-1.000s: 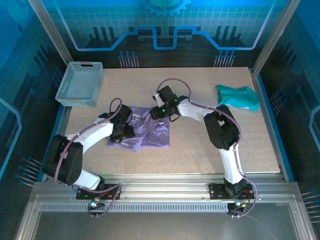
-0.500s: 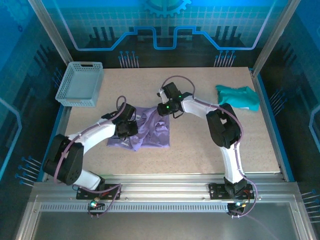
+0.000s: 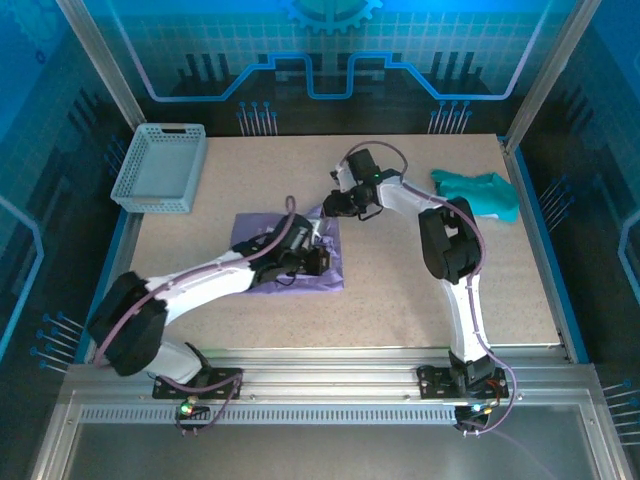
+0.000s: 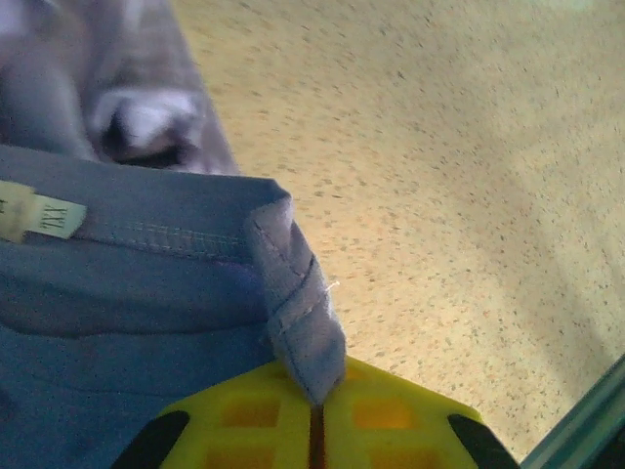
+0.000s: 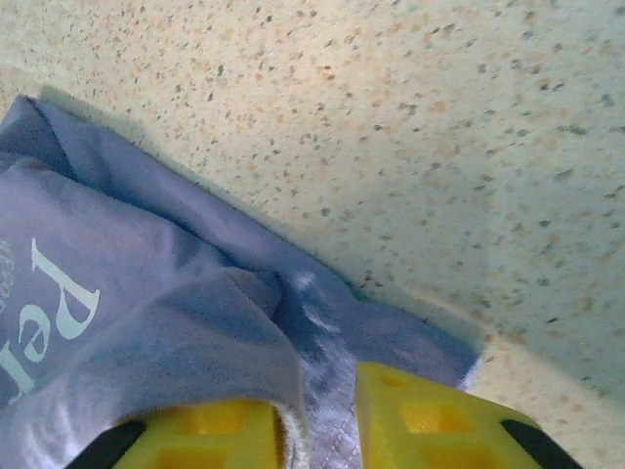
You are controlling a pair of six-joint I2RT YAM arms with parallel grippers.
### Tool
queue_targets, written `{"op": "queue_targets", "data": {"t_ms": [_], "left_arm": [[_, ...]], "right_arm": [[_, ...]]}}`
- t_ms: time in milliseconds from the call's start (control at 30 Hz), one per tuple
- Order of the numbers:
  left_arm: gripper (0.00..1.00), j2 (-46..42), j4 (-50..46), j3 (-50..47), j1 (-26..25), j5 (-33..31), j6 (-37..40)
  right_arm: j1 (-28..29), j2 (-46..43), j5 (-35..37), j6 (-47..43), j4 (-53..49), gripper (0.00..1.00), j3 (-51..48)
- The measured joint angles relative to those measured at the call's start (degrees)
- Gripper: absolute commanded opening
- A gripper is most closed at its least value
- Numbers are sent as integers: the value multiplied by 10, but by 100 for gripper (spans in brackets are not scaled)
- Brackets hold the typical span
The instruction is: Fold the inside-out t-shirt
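The inside-out t-shirt (image 3: 262, 232) lies crumpled in the middle of the table, lavender-purple, with a size tag (image 4: 41, 217) showing at its neckline. My left gripper (image 3: 318, 258) sits at the shirt's right side. In the left wrist view its yellow fingers (image 4: 244, 420) are shut on a stitched hem fold of the shirt (image 4: 298, 313). My right gripper (image 3: 333, 207) is at the shirt's far right corner. In the right wrist view purple fabric (image 5: 146, 322) drapes over the left one of its fingers (image 5: 420, 420), which stand apart and don't grip it.
A grey-blue basket (image 3: 160, 167) stands at the far left of the table. A teal-green garment (image 3: 477, 192) lies at the far right. Bare speckled tabletop (image 3: 420, 290) stretches to the right of the shirt, toward the metal front rail.
My left gripper closed on the hem and carried it rightward across the shirt, folding fabric over. My right gripper partly closed at the far corner and shifted right and farther away.
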Motion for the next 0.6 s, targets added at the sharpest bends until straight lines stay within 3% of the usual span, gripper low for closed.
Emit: {"op": "queue_targets", "data": {"t_ms": [167,400,500,600], "left_arm": [[47,92,24,44,-39,21,18],[60,46,21,39,-38,22,45],[64,-24,21,15,-2,21,42],[65,-84,19,-16,84,25,16]], "right_arm": [[-31,25,-28,-6,-43,43,45],[-67,-3,-24,-23,-64,46,1],[-73,-76,-7,-25,-52,48,-90],[-68,-184,2,-25,-30,54,-203]]}}
